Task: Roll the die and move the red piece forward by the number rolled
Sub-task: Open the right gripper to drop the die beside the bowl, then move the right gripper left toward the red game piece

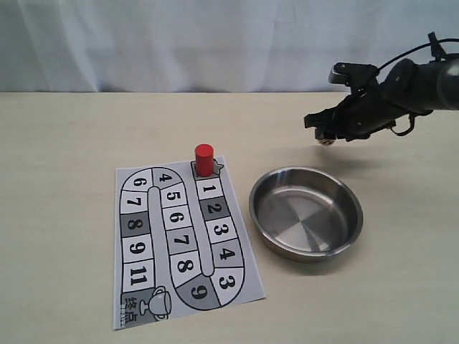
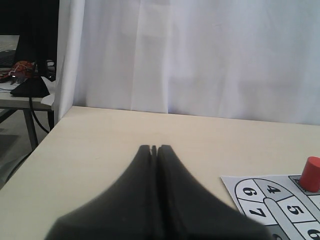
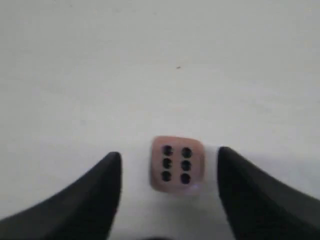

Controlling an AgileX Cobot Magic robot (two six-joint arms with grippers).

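Observation:
The die (image 3: 177, 164), a pale tan cube, shows its six-pip face between the fingers of my right gripper (image 3: 170, 160). The gripper is open, with a gap on each side of the die. In the exterior view the die (image 1: 325, 141) is a small speck just under the right gripper (image 1: 324, 129), beyond the steel bowl; whether it rests on the table cannot be told. The red piece (image 1: 204, 159) stands upright on the start square of the printed board (image 1: 188, 247), above square 1. My left gripper (image 2: 154, 148) is shut and holds nothing, with the red piece (image 2: 310, 173) off to its side.
A steel bowl (image 1: 276, 188) sits right of the board, with nothing in it. The board (image 2: 260, 197) has a winding track of numbered squares ending at a trophy. A white curtain hangs behind the table's far edge.

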